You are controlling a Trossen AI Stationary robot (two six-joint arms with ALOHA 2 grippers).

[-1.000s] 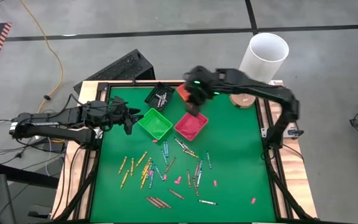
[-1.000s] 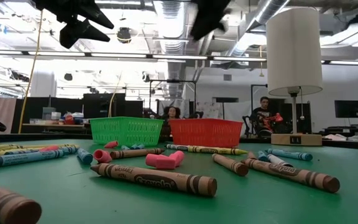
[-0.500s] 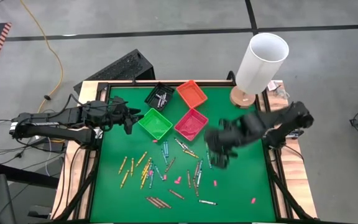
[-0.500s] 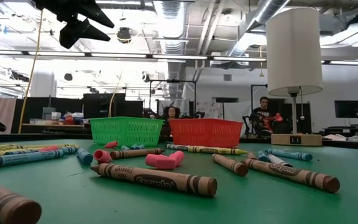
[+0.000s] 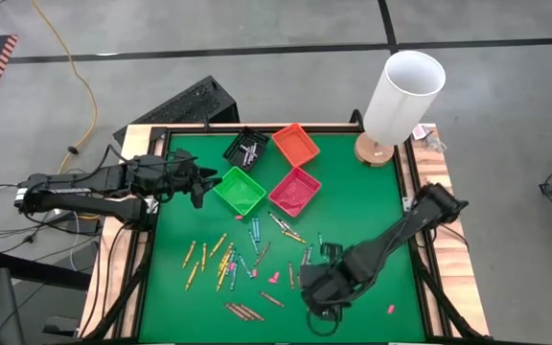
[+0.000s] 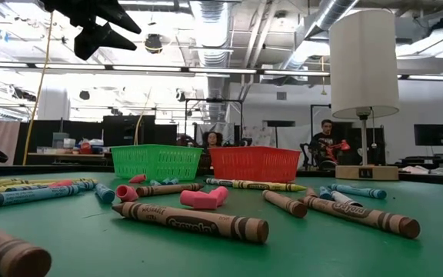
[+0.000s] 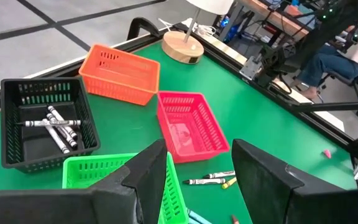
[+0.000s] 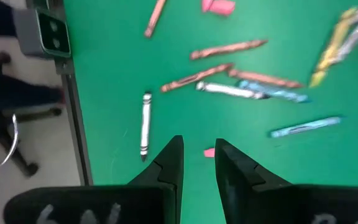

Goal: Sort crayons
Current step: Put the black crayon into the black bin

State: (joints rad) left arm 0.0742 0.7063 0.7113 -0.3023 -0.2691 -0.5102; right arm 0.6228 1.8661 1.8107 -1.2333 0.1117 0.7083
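Empty, fingers slightly apart, the right gripper hovers over crayons strewn across the counter's near half, seemingly choosing one to descend on, while the left gripper, fingers spread, waits beside the green bin

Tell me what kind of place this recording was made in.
Most likely a robotics lab or open workshop: exposed ceiling ducts and strip lights overhead, people seated at desks behind the table, and a green-topped work table on a taped concrete floor.
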